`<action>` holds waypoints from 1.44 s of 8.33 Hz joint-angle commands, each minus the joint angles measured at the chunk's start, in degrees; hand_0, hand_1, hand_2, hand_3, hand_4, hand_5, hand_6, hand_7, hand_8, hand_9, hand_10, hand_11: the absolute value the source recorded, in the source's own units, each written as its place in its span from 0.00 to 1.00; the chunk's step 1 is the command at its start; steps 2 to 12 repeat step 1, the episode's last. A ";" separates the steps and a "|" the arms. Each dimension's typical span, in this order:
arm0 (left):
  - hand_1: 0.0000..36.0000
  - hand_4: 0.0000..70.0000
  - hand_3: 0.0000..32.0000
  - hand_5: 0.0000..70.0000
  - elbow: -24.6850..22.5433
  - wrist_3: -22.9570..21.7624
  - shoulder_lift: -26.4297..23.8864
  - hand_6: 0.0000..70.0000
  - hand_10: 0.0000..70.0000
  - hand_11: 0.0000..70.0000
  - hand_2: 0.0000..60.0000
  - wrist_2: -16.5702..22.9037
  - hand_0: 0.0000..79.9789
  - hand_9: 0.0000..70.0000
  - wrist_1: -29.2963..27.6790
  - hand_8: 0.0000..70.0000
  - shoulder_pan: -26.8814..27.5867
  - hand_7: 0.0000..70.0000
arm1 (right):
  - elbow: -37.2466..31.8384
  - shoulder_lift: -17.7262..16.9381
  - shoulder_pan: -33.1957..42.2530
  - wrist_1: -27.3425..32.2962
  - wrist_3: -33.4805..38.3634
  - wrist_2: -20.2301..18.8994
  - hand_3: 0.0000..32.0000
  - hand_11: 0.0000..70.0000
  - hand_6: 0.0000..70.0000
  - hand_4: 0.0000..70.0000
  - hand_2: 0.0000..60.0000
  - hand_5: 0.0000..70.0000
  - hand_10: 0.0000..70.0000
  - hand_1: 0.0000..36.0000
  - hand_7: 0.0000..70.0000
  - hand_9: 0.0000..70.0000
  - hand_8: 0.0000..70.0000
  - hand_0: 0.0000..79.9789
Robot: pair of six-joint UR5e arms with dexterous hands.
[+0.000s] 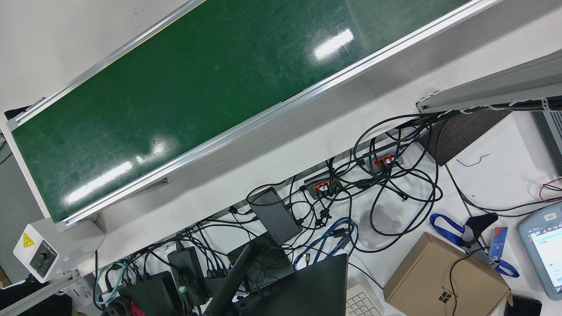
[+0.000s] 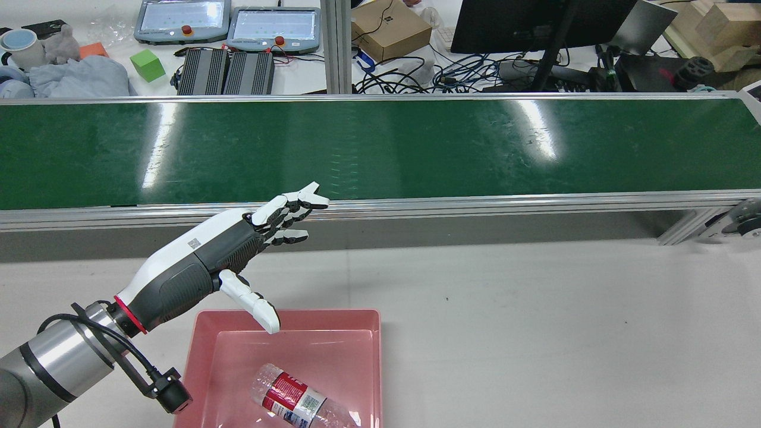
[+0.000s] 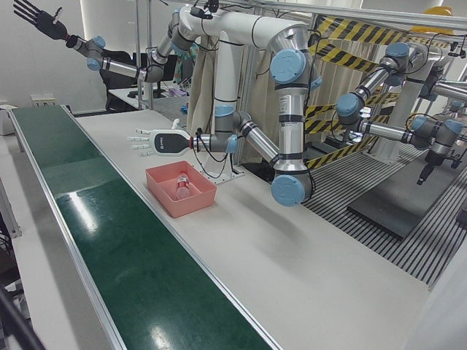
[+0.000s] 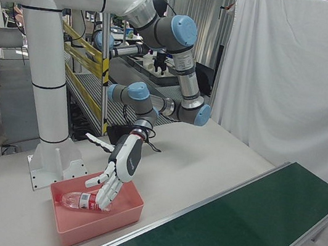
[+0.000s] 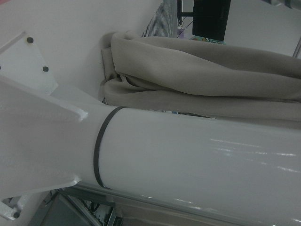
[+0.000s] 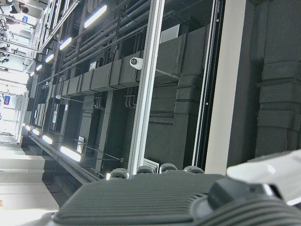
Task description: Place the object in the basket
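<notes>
This was a robotics lab or test cell on an industrial floor. A long green conveyor belt (image 2: 380, 148) ran just beyond the left hand (image 2: 238, 249), teach pendants (image 2: 273, 27) and tangled cables (image 1: 351, 206) lay farther past it, and yellow-black hazard barriers (image 3: 350, 44) stood behind the white arm pedestal (image 4: 49, 80).

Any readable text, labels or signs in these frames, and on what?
Bottle in the pink basket: red and white label, print too small to read.
Cardboard box: a four-square logo, no words.
Conveyor control box: yellow warning triangle, no legible words.
Left hand: small square code sticker, unreadable.
</notes>
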 commanded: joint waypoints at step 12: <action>0.00 0.04 0.41 0.42 -0.91 -0.07 -0.06 0.06 0.15 0.22 0.00 0.06 0.52 0.09 0.68 0.11 -0.02 0.05 | 0.01 0.00 -0.05 0.00 0.00 0.00 0.00 0.00 0.00 0.00 0.00 0.00 0.00 0.00 0.00 0.00 0.00 0.00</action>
